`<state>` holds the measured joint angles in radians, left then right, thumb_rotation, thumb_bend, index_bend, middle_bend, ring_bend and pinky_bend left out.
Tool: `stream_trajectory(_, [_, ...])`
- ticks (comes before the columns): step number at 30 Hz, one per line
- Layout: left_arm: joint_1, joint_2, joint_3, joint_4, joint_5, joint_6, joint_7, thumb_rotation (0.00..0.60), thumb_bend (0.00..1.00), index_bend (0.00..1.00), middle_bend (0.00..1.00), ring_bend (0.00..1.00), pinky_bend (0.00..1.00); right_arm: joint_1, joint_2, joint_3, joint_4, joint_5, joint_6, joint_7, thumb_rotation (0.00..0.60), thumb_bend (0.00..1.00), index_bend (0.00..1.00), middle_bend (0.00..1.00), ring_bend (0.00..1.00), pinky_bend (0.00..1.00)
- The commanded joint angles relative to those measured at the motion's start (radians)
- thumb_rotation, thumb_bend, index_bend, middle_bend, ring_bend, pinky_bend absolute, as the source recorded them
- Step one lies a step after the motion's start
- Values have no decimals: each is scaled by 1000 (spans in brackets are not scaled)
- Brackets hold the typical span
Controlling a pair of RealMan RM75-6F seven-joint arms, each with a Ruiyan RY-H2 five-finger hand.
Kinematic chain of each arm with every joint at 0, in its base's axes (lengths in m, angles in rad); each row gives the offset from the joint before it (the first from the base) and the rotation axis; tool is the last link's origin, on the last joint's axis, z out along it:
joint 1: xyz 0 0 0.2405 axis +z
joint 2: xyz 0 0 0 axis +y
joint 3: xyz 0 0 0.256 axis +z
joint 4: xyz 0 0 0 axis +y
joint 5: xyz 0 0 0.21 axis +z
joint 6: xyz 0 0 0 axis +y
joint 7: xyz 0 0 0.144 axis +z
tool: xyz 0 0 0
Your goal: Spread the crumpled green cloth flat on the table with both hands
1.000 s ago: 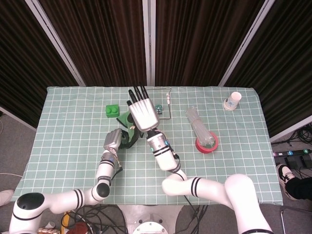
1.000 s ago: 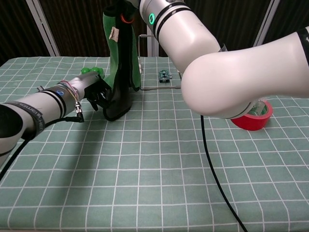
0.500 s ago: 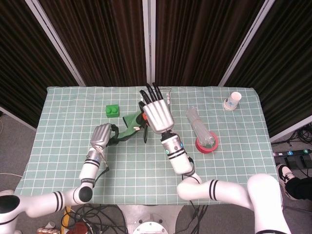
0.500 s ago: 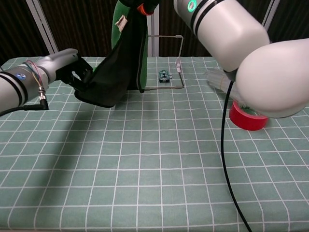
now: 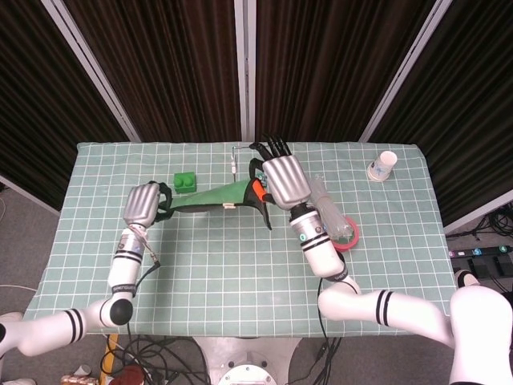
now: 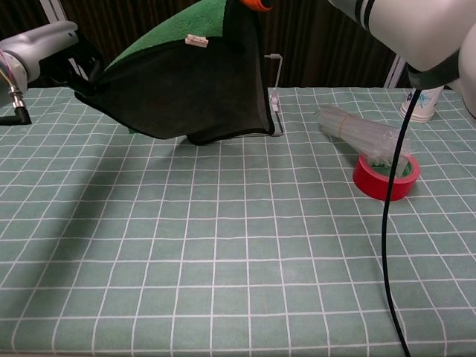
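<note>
The green cloth (image 5: 210,197) with its dark underside (image 6: 190,97) hangs stretched in the air between both hands, above the far half of the table. My left hand (image 5: 144,205) grips its left corner (image 6: 83,71). My right hand (image 5: 285,181) holds the right corner up high; in the chest view that grip lies at the top edge, by an orange tag (image 6: 256,4). The cloth's lower edge (image 6: 216,138) sags close to the table. A white label (image 6: 196,40) shows on the upper hem.
A green block (image 5: 185,182) sits behind the cloth. A bent metal wire frame (image 6: 277,97) stands by the cloth's right edge. To the right lie a clear plastic bundle (image 6: 357,126), a red tape roll (image 6: 385,177) and a paper cup (image 5: 386,165).
The hands have moved apart, the left one leftward, the right one rightward and up. The cloth went from a narrow hanging bunch to a wide taut sheet.
</note>
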<state>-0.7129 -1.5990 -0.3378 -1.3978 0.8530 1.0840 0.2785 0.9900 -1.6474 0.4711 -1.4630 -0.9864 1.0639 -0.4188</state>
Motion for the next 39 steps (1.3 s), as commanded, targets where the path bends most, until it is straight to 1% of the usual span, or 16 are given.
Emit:
stream_trajectory(1, [-14, -16, -27, 61, -10, 13, -4, 600, 529, 778, 549, 382, 443, 11, 11, 8, 44, 6, -52, 71, 600, 436, 619, 184, 23, 0])
stream_trajectory(5, [-26, -31, -58, 125, -7, 28, -27, 600, 529, 778, 549, 383, 442, 28, 4, 11, 111, -14, -90, 148, 600, 435, 618, 184, 21, 0])
stream_trajectory(9, [-32, -44, -81, 171, 17, 63, -54, 600, 529, 778, 549, 382, 443, 40, -7, 7, 183, -73, -133, 286, 600, 437, 614, 183, 20, 0])
stream_trajectory(11, [-27, -46, -79, 172, 32, 75, -67, 600, 528, 778, 549, 382, 443, 41, -13, -8, 220, -109, -148, 349, 600, 437, 613, 183, 18, 0])
stream_trajectory(15, [-14, -39, -61, 158, 55, 77, -74, 600, 524, 778, 549, 382, 442, 39, -32, -35, 272, -165, -162, 456, 600, 435, 610, 184, 18, 0])
stream_trajectory(18, [-15, -57, -50, 187, 87, 108, -68, 600, 522, 777, 549, 382, 442, 48, -54, -60, 323, -227, -152, 515, 600, 435, 606, 186, 19, 0])
stream_trajectory(20, [-20, -74, -48, 216, 103, 118, -71, 600, 521, 777, 549, 382, 442, 56, -72, -65, 359, -241, -152, 546, 600, 436, 604, 188, 23, 0])
stream_trajectory(23, [-28, -88, -60, 252, 107, 114, -86, 600, 522, 777, 549, 382, 443, 70, -100, -61, 408, -247, -151, 583, 600, 438, 595, 190, 24, 0])
stream_trajectory(25, [-33, -104, -71, 289, 123, 136, -104, 600, 521, 777, 548, 382, 442, 77, -118, -56, 439, -258, -138, 623, 600, 437, 589, 190, 24, 0])
stream_trajectory(27, [-33, -112, -71, 306, 139, 148, -117, 600, 521, 776, 548, 382, 442, 81, -127, -61, 462, -271, -135, 651, 600, 437, 587, 190, 25, 0])
stream_trajectory(33, [-2, -103, -20, 272, 192, 161, -117, 600, 516, 774, 548, 382, 442, 73, -150, -102, 543, -320, -128, 752, 600, 439, 584, 190, 27, 0])
stream_trajectory(36, [5, -106, -10, 258, 196, 149, -116, 600, 514, 774, 548, 382, 442, 70, -162, -125, 578, -338, -133, 787, 600, 437, 585, 191, 27, 0])
stream_trajectory(39, [13, -88, -1, 210, 193, 126, -106, 600, 514, 774, 548, 382, 442, 61, -160, -150, 585, -364, -130, 821, 600, 438, 584, 193, 28, 0])
